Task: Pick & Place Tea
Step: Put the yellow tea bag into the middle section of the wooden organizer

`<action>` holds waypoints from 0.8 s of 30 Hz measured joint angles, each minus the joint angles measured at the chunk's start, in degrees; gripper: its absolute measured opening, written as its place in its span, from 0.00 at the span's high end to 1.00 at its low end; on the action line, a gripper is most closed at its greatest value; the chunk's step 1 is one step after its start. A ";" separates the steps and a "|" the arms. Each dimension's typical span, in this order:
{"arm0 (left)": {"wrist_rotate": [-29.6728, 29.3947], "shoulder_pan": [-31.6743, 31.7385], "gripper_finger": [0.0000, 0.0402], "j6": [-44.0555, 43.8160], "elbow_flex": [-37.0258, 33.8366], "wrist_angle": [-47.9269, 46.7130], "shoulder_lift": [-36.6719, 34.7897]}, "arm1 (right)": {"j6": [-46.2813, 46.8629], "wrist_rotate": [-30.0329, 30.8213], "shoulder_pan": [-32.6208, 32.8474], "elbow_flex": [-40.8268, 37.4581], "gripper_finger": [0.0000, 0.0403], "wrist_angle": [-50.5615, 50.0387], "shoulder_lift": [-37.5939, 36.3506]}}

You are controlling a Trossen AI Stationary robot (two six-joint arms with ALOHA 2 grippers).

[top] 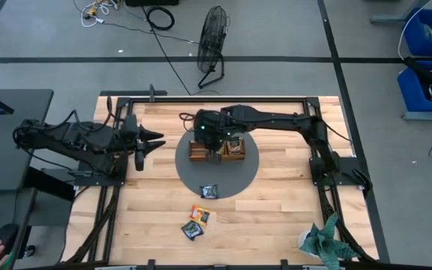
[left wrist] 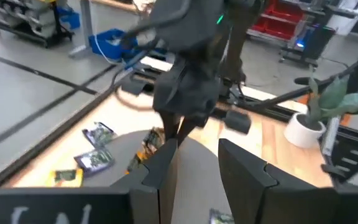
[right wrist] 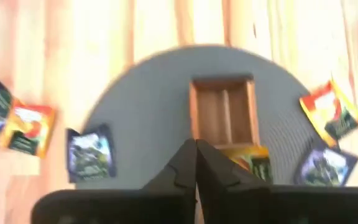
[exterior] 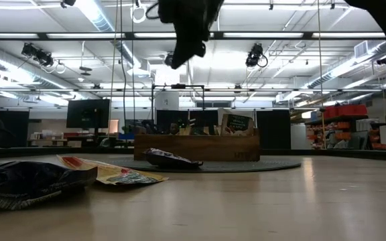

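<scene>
The right gripper (top: 217,154) hangs over the wooden tray (top: 198,153) on the round grey mat (top: 246,169), its jaws pressed together with nothing between them. The tray's long axis runs across the table (top: 291,217); sachets stand upright in its compartments. A dark blue sachet (top: 209,191) lies flat on the mat's near edge. An orange sachet (top: 200,214) and another blue one (top: 193,230) lie on bare wood, touching. The left gripper (top: 154,140) waits at the table's left side, jaws partly apart and empty.
</scene>
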 joint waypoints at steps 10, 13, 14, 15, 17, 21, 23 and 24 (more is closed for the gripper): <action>1.03 -0.02 0.70 -1.34 0.00 -2.62 0.01 | 2.80 2.74 6.62 -1.56 0.99 13.26 -3.36; 1.01 0.00 0.70 -1.40 0.00 -2.90 0.03 | 4.35 2.60 8.83 -6.01 0.99 23.89 -6.21; 1.01 -0.01 0.70 -1.40 0.00 -2.96 0.08 | 5.22 2.72 9.47 -8.27 1.00 27.82 -7.57; 0.98 0.00 0.70 -1.45 0.00 -2.85 0.19 | 6.33 2.91 10.04 -10.73 1.00 31.81 -9.03; 0.99 0.00 0.70 -1.80 0.00 -3.00 0.36 | 8.56 3.85 11.11 -16.46 1.00 38.21 -12.33; 5.20 0.00 0.70 -4.22 0.00 -3.07 1.36 | 12.30 7.81 13.17 -28.14 1.00 46.76 -19.09; 8.83 0.00 0.70 -6.53 -0.01 -3.23 2.43 | 13.39 10.51 14.36 -33.23 1.00 50.11 -23.06; 10.80 0.00 0.70 -7.74 -0.02 -3.41 3.18 | 13.72 11.81 14.99 -35.78 1.00 51.66 -25.14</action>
